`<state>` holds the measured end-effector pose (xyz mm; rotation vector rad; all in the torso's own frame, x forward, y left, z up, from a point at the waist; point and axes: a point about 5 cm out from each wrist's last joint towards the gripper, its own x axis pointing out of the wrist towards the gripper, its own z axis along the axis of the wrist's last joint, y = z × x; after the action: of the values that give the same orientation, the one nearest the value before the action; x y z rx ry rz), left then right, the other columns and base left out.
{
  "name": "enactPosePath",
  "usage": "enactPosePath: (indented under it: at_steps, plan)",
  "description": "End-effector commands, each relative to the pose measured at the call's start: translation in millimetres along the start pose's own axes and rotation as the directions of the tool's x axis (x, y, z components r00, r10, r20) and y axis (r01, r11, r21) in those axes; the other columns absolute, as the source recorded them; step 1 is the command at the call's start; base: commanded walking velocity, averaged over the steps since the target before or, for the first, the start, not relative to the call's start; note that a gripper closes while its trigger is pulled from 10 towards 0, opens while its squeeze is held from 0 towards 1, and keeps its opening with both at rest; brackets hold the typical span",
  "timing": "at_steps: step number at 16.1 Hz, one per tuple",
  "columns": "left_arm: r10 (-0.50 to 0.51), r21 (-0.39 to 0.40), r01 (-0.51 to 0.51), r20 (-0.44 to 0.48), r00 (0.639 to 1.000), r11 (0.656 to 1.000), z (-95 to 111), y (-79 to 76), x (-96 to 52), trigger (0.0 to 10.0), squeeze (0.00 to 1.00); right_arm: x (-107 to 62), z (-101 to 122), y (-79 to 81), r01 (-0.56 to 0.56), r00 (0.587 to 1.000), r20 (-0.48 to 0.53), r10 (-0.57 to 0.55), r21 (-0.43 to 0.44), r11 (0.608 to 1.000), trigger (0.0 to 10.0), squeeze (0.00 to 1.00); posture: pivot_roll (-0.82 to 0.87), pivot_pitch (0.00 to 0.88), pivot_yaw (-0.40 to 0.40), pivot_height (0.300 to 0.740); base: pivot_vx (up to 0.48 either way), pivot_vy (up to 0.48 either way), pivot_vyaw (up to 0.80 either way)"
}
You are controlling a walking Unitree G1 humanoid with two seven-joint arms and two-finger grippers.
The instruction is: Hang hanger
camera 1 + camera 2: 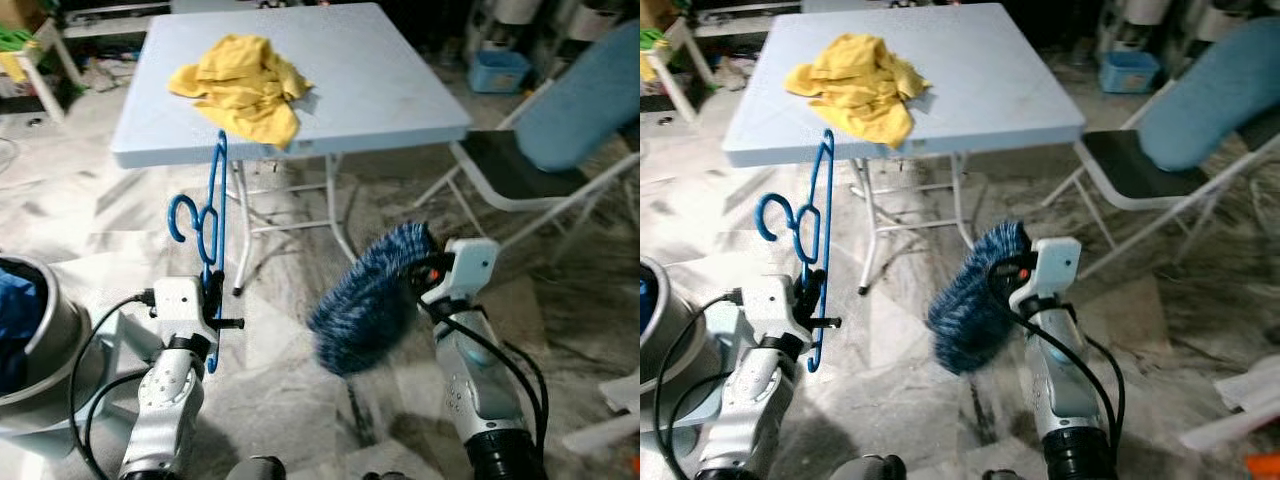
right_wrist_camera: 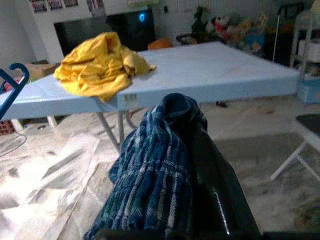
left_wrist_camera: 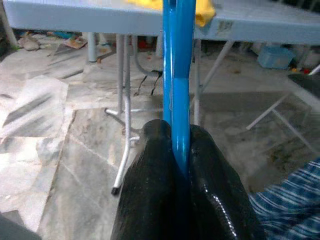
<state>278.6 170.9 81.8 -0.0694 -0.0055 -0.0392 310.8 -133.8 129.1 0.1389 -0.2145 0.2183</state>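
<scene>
A blue plastic hanger [image 1: 210,225] stands upright in front of the table, its hook [image 1: 181,216] curling to the left. My left gripper [image 1: 213,300] is shut on its lower part; the two black fingers [image 3: 150,185] pinch the blue bar [image 3: 179,75] in the left wrist view. My right gripper [image 1: 425,275] is shut on a blue plaid cloth [image 1: 365,300] that hangs bunched below it over the floor. In the right wrist view this cloth [image 2: 150,175] drapes over the fingers.
A light blue folding table [image 1: 400,90] stands ahead with a crumpled yellow cloth [image 1: 242,85] near its front edge. A folding chair [image 1: 520,170] with a blue garment [image 1: 585,95] sits at the right. A metal basin [image 1: 45,330] is at my left. The floor is marble.
</scene>
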Motion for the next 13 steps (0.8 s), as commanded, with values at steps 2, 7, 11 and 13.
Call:
enactPosePath:
  at_steps: [2,7,11,13]
  plan:
    - [-0.023,0.009,0.023,0.03,0.999,1.0,11.6,-2.3,-0.7,10.0,0.0,4.4,14.6,2.0,-0.015,0.999,0.046,0.015,-0.002,1.0,10.0,0.0,0.1,0.174,-0.007,0.74,0.304,0.0,0.0]
    - [-0.029,-0.002,0.029,0.029,0.999,1.0,15.4,-3.6,-0.5,10.0,0.0,5.8,18.7,5.6,-0.02,0.998,0.053,0.02,0.007,1.0,10.0,0.0,0.1,0.174,0.0,0.74,0.378,0.0,0.0]
    - [-0.038,0.047,0.034,0.08,0.996,0.998,26.9,-5.7,0.1,10.0,0.0,7.9,26.6,12.3,-0.064,0.994,0.083,0.066,-0.018,0.998,10.0,0.0,0.1,0.171,0.003,0.74,0.393,0.0,0.0]
    - [-0.022,0.05,0.016,0.115,0.993,0.999,38.1,-5.3,3.4,10.0,0.0,14.6,41.5,17.2,-0.099,0.987,0.127,0.103,-0.035,0.994,10.0,0.0,0.1,0.17,0.003,0.74,0.396,0.0,0.0]
